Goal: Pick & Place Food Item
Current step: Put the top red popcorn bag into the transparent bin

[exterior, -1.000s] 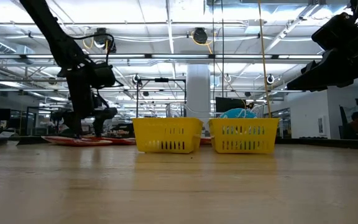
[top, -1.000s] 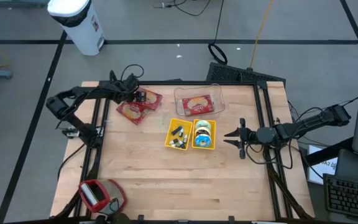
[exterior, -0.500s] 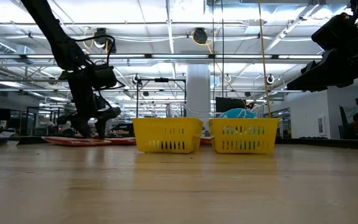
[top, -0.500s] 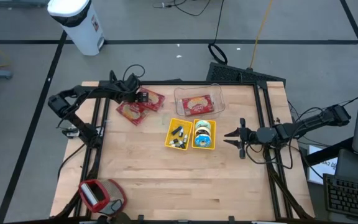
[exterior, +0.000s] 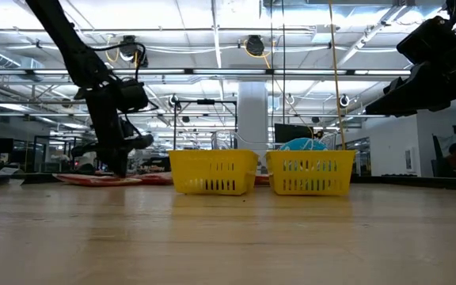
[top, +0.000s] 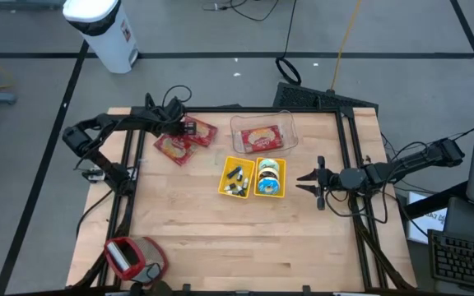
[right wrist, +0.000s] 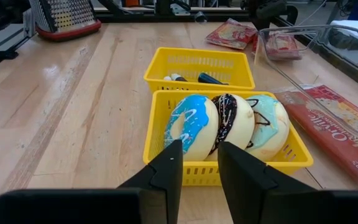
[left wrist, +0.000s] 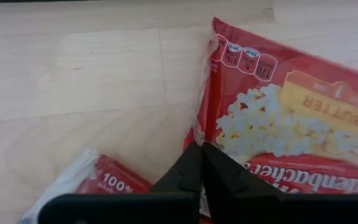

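Two red popcorn bags lie flat at the table's far left: one farther off (top: 201, 130) (left wrist: 291, 112), the other nearer (top: 174, 148) (left wrist: 107, 183). My left gripper (top: 181, 127) (left wrist: 202, 152) (exterior: 120, 169) stands slanted down at the farther bag's left edge, shut on it. A third red bag lies in a clear tub (top: 262, 135). My right gripper (top: 303, 181) (right wrist: 199, 155) hovers open to the right of a yellow basket of doughnuts (top: 270, 177) (right wrist: 225, 127), touching nothing. My left gripper pinches the farther popcorn bag's side edge (left wrist: 194, 134) between its two fingertips, close to a corner. The fingers come slanting down from the table's left. The bag still lies flat on the table.
A second yellow basket (top: 236, 177) with small dark items stands left of the doughnut basket. A red-framed grater (top: 132, 256) sits at the near left corner. Bare wood fills the near middle of the table. A white bin (top: 105, 29) stands on the floor beyond.
My left gripper has shut its fingers onto the edge of the farther popcorn bag and tipped slightly, without shifting place. The bags have stayed where they were.
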Robot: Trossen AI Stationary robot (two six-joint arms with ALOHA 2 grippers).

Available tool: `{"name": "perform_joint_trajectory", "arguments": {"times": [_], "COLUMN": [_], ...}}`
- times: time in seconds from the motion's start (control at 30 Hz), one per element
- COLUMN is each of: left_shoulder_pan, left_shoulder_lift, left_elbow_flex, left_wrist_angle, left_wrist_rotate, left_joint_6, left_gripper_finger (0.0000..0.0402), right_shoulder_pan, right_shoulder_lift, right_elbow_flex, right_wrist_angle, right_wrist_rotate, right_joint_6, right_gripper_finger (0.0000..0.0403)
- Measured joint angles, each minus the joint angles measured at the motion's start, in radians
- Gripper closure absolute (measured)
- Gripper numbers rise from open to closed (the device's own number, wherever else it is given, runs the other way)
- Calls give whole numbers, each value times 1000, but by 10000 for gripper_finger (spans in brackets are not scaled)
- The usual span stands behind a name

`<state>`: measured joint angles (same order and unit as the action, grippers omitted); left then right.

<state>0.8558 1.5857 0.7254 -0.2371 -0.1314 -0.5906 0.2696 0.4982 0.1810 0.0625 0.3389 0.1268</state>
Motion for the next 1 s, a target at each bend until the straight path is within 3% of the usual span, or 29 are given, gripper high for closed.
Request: {"name": "perform_joint_trajectory", "arguments": {"times": [0.2, 0.67, 1.0], "left_shoulder_pan": [-10, -121, -283], "left_shoulder_lift": [-99, -478, -560], "left_elbow_flex": [0, 0, 0], "left_wrist_angle": [22, 169, 498], "left_wrist_rotate": [-1, -27, -26], "left_joint_6": [-14, -47, -83], "left_gripper_finger": [399, 401, 401], "right_shoulder_pan": [0, 0, 0], "right_shoulder_lift": [0, 0, 0], "right_elbow_flex": [0, 0, 0], "right_wrist_angle": [0, 0, 0], "right_wrist_rotate": [0, 0, 0], "right_joint_6": [0, 0, 0], "right_gripper_finger": [312, 312, 312]}}
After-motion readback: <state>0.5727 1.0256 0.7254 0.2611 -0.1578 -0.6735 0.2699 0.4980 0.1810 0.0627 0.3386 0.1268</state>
